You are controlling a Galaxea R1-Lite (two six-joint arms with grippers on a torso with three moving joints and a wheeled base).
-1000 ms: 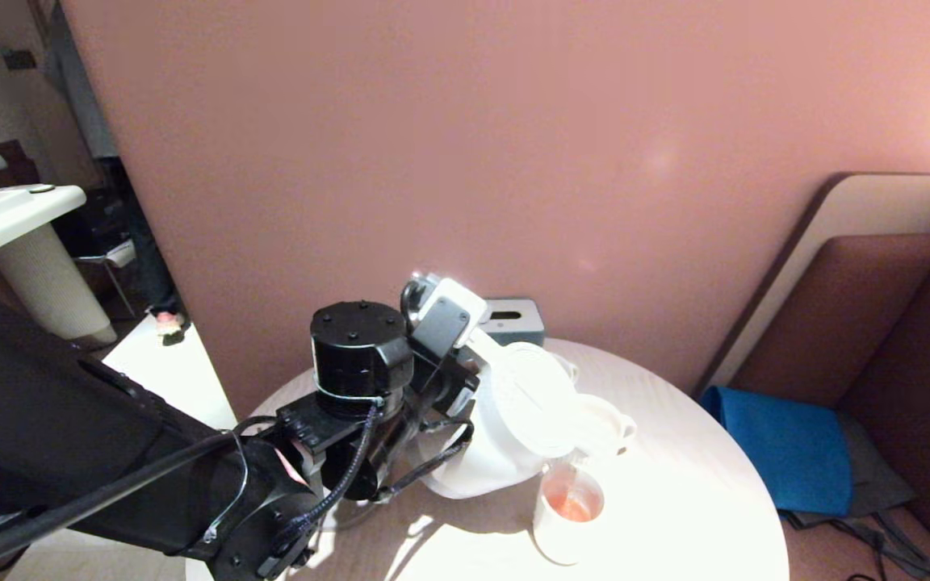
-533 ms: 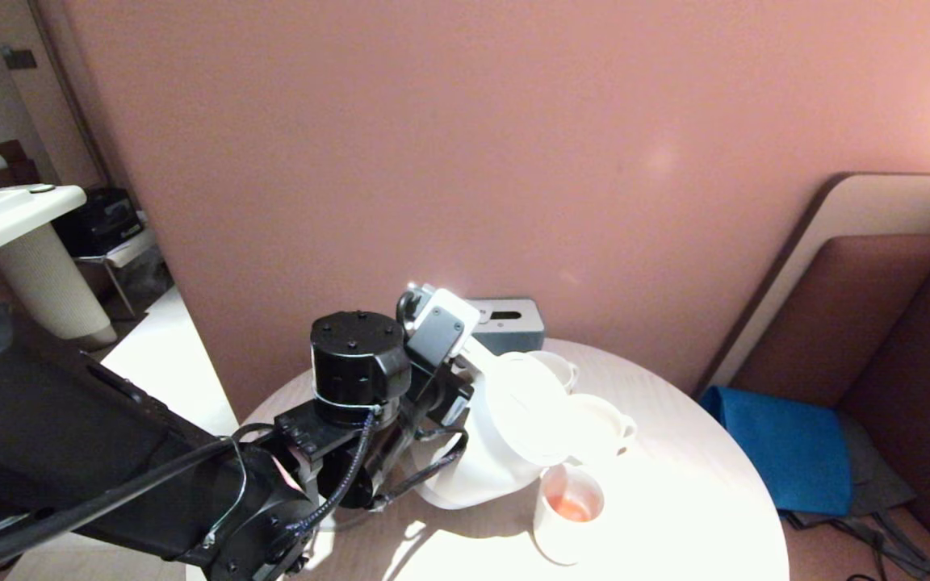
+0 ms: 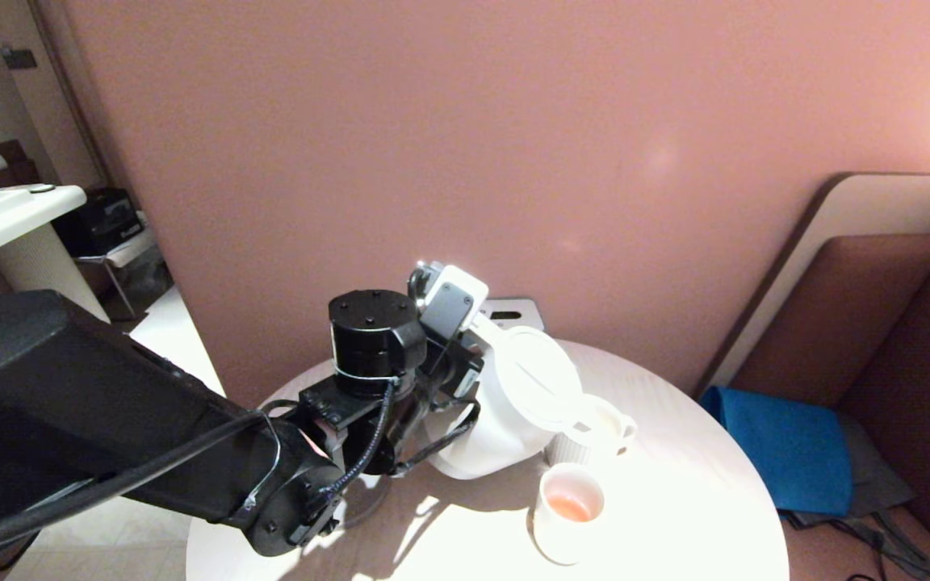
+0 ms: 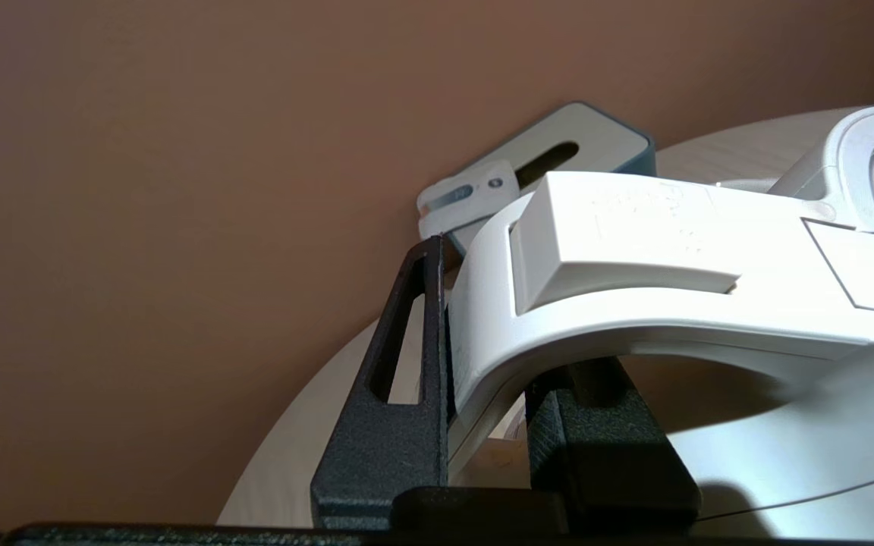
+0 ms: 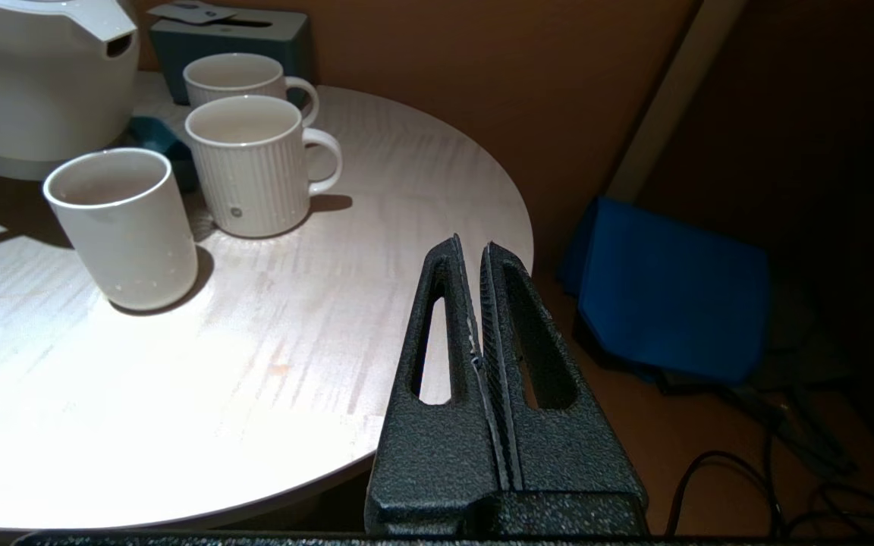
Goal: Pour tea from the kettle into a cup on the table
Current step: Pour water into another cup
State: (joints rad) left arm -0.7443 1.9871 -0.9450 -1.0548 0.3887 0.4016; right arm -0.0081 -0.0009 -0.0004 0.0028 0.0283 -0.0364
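Left end effector (image 4: 482,318) is clamped on the loop handle of the kettle (image 3: 505,411), one black finger on each side of the white handle in the left wrist view. The kettle hangs over the table (image 3: 675,500), tipped a little toward the robot's right, its spout near the ribbed mug (image 3: 594,432). Just in front of the kettle stands the plain cup (image 3: 566,516), upright on the table, with pale orange-pink tea (image 3: 570,507) sitting low inside it. No stream shows between spout and cup. A second handled mug (image 5: 243,76) stands behind the ribbed one in the right wrist view, beside the grey tissue box (image 5: 232,34) against the wall. Whether the kettle's bottom touches the table is hard to say from here; it looks raised. Right end effector (image 5: 475,254) sits off the table's edge, fingers pressed together on nothing, with a blue cloth (image 5: 664,288) beyond it.
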